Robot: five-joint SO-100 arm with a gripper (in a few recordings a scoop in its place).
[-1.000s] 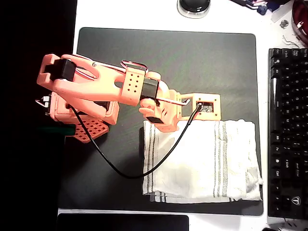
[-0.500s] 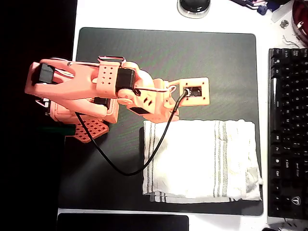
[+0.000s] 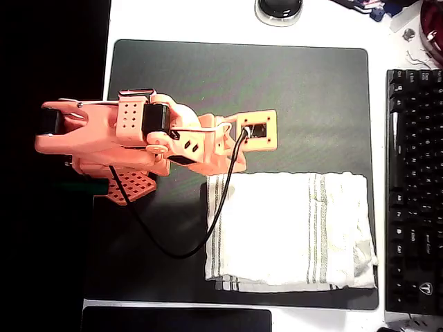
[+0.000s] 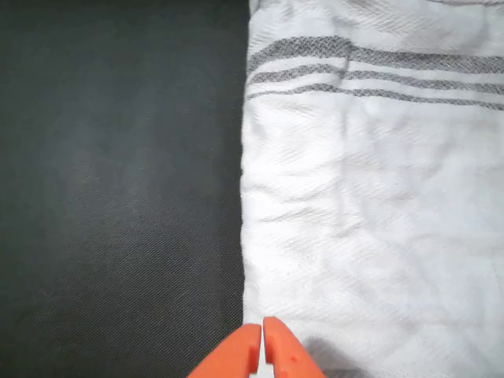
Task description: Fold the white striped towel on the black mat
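The white striped towel [image 3: 291, 232] lies flat on the lower right part of the black mat [image 3: 277, 90], with layered edges showing along its bottom side. My orange gripper [image 3: 235, 166] sits just above the towel's top left edge. In the wrist view the gripper [image 4: 261, 335] is shut with nothing between its tips, right at the towel's [image 4: 370, 220] border with the mat [image 4: 118, 181]. Grey stripes cross the towel further ahead of the tips.
A black keyboard [image 3: 414, 187] runs along the right side of the mat. A round black device [image 3: 278, 8] sits beyond the mat's far edge. The arm's black cable [image 3: 173, 242] loops over the mat and the towel's left end.
The arm has drawn back to the left and up, off the towel's top edge. The towel has stayed where it lay.
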